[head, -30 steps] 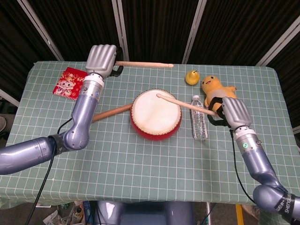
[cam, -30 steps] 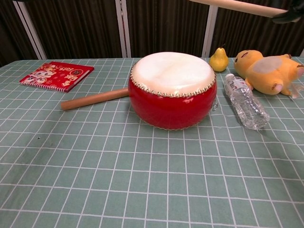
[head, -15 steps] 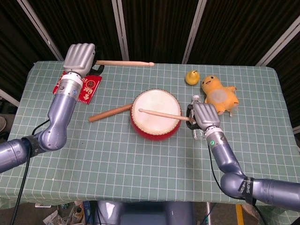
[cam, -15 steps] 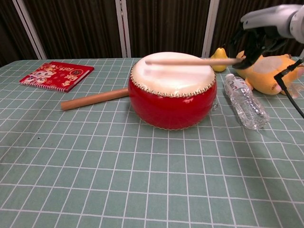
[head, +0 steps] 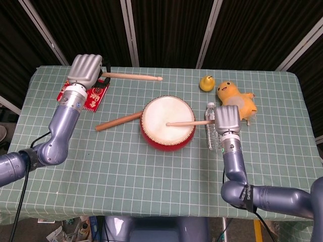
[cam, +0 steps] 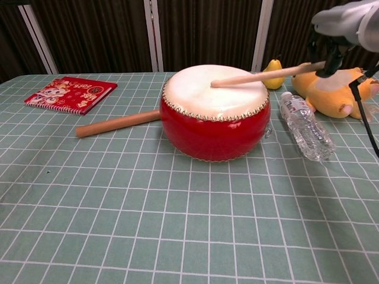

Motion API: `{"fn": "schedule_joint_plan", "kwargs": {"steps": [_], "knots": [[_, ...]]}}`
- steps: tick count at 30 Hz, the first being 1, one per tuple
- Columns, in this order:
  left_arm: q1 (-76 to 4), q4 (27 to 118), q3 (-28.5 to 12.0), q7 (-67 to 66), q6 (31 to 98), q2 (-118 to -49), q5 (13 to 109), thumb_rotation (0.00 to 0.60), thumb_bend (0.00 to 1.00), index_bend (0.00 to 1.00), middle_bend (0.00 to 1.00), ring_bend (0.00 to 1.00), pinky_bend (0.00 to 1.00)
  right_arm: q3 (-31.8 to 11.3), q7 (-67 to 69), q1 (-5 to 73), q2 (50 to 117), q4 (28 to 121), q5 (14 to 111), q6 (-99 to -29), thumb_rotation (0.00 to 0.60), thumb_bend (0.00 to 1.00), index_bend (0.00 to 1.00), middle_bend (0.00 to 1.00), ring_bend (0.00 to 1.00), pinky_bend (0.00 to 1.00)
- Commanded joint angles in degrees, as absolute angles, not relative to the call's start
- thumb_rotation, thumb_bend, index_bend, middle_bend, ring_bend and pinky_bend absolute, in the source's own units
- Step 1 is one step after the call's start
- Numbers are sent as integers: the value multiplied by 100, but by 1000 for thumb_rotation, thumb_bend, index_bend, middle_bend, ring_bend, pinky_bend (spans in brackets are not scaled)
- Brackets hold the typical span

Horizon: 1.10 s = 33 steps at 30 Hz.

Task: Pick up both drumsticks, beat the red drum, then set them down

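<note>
The red drum with its white skin stands mid-table, also in the chest view. My right hand grips one drumstick just right of the drum. The stick reaches left over the skin, and in the chest view this drumstick slopes down from the right hand with its tip at the drumhead. My left hand holds the other drumstick raised over the back left of the table, pointing right. The chest view does not show the left hand.
A thick wooden rod lies on the cloth against the drum's left side. A red notebook sits below my left hand. A water bottle, a yellow plush and a pear crowd the right side.
My right hand swung its drumstick down from above onto the drumhead and drew in beside the drum. My left hand moved left, away from the drum, and the stick it holds dropped slightly.
</note>
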State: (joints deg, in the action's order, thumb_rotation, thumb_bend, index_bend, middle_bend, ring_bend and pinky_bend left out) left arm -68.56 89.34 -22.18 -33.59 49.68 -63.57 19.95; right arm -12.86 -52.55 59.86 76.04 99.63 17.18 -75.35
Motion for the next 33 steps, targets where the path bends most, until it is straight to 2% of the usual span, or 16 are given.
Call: {"fn": "schedule_joint_plan", "kwargs": {"steps": [1,10,16,19,24,25,27,30,33], "knots": [[-6976,8954,-2250,-3360,5089,-6461,1937,600,604,803,1000,1000,1000,-1869,-4103,5593,7083,10558,2052,-7740,600,885,1000,1000,1000,1000],[-7284,8589,-2450,-2931,5336,-7273,2251,600,604,803,1000,1000,1000,-1783,-3636,5118,6678,10748,2346,-7528,600,886,1000,1000,1000,1000],[-7646,7983,-2058,-3423,5022,-7899,1934,600,605,803,1000,1000,1000,-1741,-3383,4881,6461,10599,2357,-7248,600,886,1000,1000,1000,1000],[-7799,7723,-1674,-3907,4817,-8154,1649,600,606,803,1000,1000,1000,-1705,-3304,4794,6400,10517,2343,-7118,600,886,1000,1000,1000,1000],[-8285,7451,-664,-5556,4445,-8338,120,600,610,804,1000,1000,1000,-1669,-3189,4665,6284,10382,2313,-6951,600,885,1000,1000,1000,1000],[-8538,7482,-319,-6239,4410,-8297,-599,600,610,804,1000,1000,1000,-1666,-3169,4637,6249,10368,2309,-6922,600,886,1000,1000,1000,1000],[-8901,7537,-24,-7038,4472,-8230,-1611,600,610,804,1000,1000,1000,-1669,-3144,4605,6209,10361,2307,-6899,600,886,1000,1000,1000,1000],[-9264,7464,37,-7761,4639,-8174,-2658,600,610,805,1000,1000,1000,-1671,-3132,4576,6169,10393,2308,-6878,600,885,1000,1000,1000,1000],[-9311,7308,-312,-7715,4616,-8047,-2963,600,609,804,1000,1000,1000,-1683,-3148,4563,6147,10477,2330,-6914,600,885,1000,1000,1000,1000]]}}
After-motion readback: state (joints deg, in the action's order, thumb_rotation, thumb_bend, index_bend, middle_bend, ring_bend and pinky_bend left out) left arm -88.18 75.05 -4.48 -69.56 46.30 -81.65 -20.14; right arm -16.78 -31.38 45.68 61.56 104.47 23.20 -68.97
